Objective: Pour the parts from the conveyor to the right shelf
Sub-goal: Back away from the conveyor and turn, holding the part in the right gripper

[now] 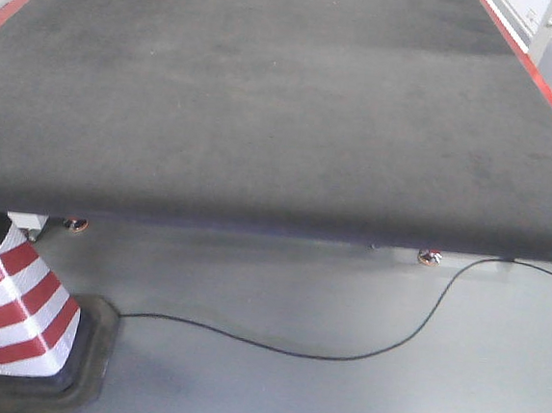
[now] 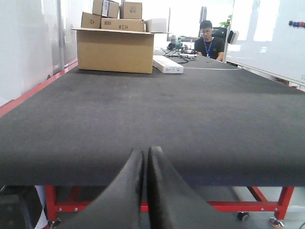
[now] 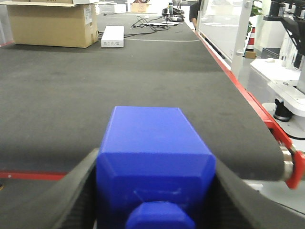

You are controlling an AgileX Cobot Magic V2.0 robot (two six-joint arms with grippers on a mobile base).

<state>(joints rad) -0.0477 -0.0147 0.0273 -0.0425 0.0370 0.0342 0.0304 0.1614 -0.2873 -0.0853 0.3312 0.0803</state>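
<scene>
Blue block [image 3: 152,138] is carried by the right arm while the left holds nothing. At the near-left corner of the conveyor [image 1: 266,99], a striped traffic cone [image 1: 16,309] stands on the floor. The left gripper [image 2: 144,155] hangs before the near edge, fingers pressed together. Toward the conveyor's right edge, the right gripper [image 3: 156,164] is clamped on the block's flanks, its long axis pointing up the belt, knob facing the wrist. Delivery likely calls for a rightward swing; no shelf is plainly in view.
</scene>
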